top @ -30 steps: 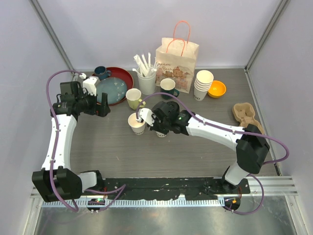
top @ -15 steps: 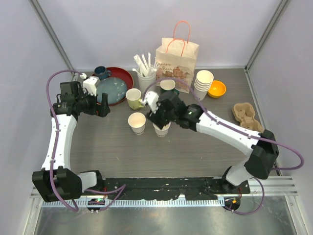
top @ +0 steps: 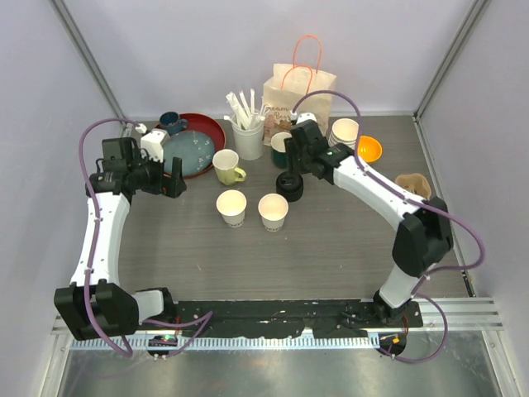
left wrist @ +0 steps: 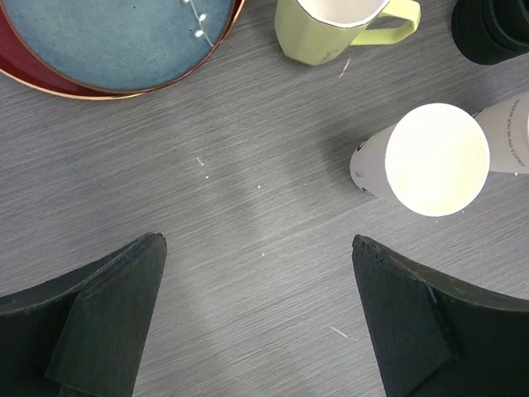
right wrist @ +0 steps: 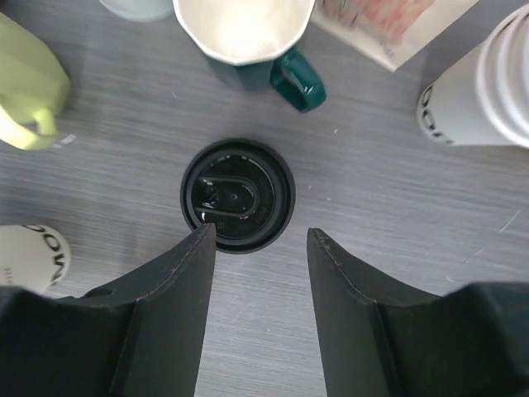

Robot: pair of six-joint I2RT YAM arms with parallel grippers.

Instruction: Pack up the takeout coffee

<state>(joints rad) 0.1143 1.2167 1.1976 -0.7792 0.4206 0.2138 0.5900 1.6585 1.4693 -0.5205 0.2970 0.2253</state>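
- Hovering over the black lid (right wrist: 238,195) is the right gripper (right wrist: 260,234). Its jaws are spread with nothing in them, and in the wrist view the lid sits on the tabletop (top: 331,240) just ahead of the gap between the 2 fingers.
- From the left wrist view that black piece looks ridged, maybe more than 1 lid stacked, but I can't tell for sure.
- The 2 takeout cups are both upright and lidless in the middle of the tabletop: left cup (top: 231,205) and right cup (top: 273,210), near each other but not touching. The lid is just behind the right cup.
- The left gripper (left wrist: 256,241) hangs over bare tabletop on the left side, jaws spread wide and holding nothing. The left cup shows up just right of it in its wrist view.
- Behind the cups there's a yellow-green mug (top: 225,165) and a dark green mug (right wrist: 248,33), with the lid between the green mug and the right cup.
- The paper bag (top: 299,99) stands upright at the back, with the stack of spare cups (top: 343,139) and an orange bowl (top: 366,150) to its right.
- A cardboard cup carrier (top: 413,190) sits on the far right, well apart from both cups.
- A blue plate (top: 186,150) on a red one is at back left.
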